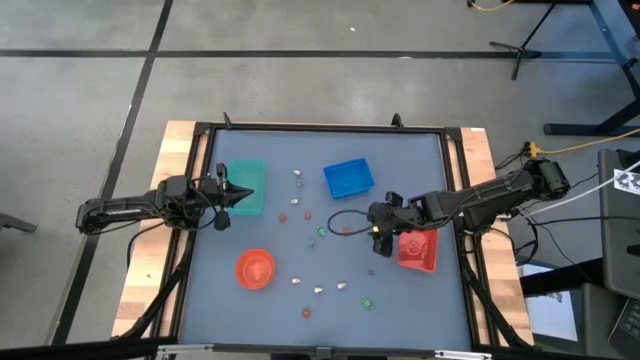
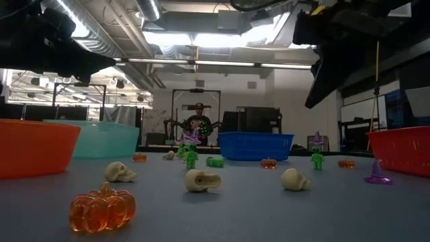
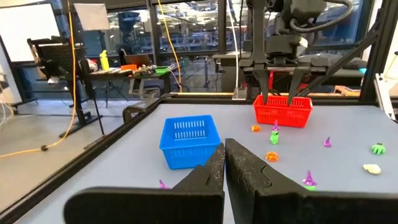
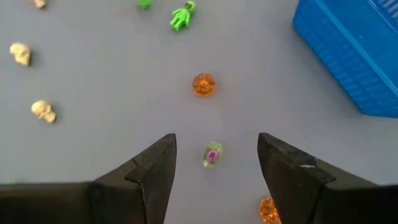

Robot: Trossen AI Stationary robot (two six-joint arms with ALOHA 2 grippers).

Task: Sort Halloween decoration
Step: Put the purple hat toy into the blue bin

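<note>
The Halloween trinkets lie scattered on the grey table: cream skulls [image 2: 201,180], orange pumpkins [image 2: 101,210], green figures [image 2: 191,156] and purple hats [image 2: 378,173]. My right gripper [image 1: 378,226] hangs open above the table beside the red tray [image 1: 417,249]. In the right wrist view its fingers [image 4: 216,140] stand either side of a small green-and-purple trinket [image 4: 212,154] on the table below, with an orange pumpkin [image 4: 203,84] just beyond. My left gripper [image 1: 222,195] is shut [image 3: 224,149] and empty over the teal tray [image 1: 245,186].
The blue tray [image 1: 348,178] stands toward the far middle and the orange round bowl [image 1: 255,268] toward the near left. A black cable loop [image 1: 345,221] lies beside my right gripper. A person [image 2: 197,124] shows in the room behind the table.
</note>
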